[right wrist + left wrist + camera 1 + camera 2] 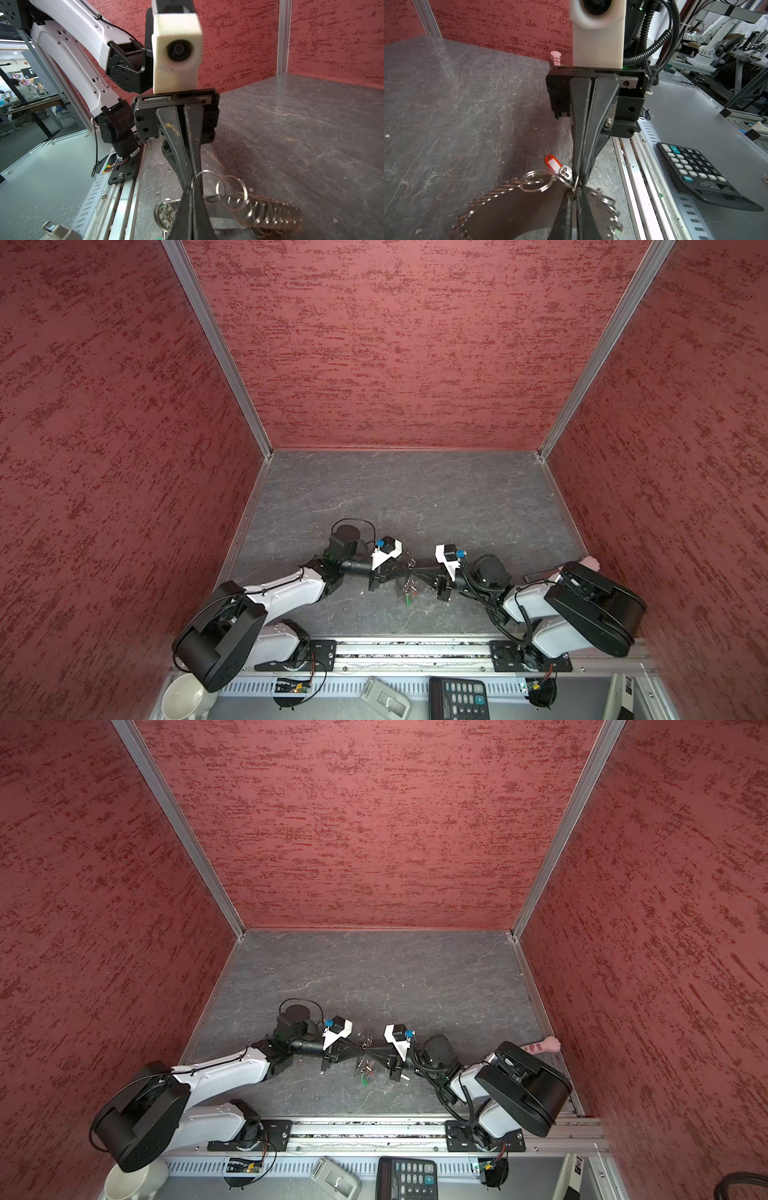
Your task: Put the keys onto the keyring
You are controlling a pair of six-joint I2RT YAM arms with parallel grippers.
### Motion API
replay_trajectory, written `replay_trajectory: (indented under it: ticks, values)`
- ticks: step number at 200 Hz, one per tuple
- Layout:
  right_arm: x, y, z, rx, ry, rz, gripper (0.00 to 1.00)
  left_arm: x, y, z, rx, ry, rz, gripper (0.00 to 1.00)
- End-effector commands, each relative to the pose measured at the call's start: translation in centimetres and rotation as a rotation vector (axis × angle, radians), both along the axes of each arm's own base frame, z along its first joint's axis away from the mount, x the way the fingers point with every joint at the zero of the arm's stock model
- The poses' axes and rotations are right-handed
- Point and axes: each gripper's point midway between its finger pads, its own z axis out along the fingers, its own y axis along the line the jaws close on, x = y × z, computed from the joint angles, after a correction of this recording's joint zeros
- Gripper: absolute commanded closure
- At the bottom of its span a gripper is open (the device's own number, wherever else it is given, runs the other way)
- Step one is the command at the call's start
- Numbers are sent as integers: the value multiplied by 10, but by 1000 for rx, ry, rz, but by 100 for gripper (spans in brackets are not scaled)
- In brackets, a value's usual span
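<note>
Two end effectors tight on keyring

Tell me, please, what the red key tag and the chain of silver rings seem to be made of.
The red oblong key tag with a white label looks like glossy moulded plastic: even colour, soft sheen. The chain of silver split rings looks like polished metal, probably steel: bright highlights on thin coiled wire.
</note>
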Motion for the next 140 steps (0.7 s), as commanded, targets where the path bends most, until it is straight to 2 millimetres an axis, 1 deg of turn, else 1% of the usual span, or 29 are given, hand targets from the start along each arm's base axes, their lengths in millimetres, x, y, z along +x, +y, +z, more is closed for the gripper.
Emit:
replay_trajectory:
  ticks: [1,25,36,38,42,77,109,140]
  values:
    - [-5,1,15,52,-42,20,100,2,-2,3,-7,-13,7,95]
    - [-4,1,9,19,-36,15,100,3,-1,3,-4,-19,16,99]
    - [-3,2,1,-15,-21,10,100,4,-1,4,-3,-24,23,100]
    - [-3,1,7,-4,-34,9,100,3,0,3,-2,-25,24,100]
    - [-3,1,9,-6,-36,9,100,3,0,4,-4,-29,24,100]
    - [-3,-1,0,-96,-22,1,100,8,3,2,28,-55,63,100]
    - [-10,-2,-3,-204,11,48,93,7,0,-6,92,-70,60,100]
    - [-16,-10,-6,-298,25,56,86,6,-2,-9,121,-75,51,100]
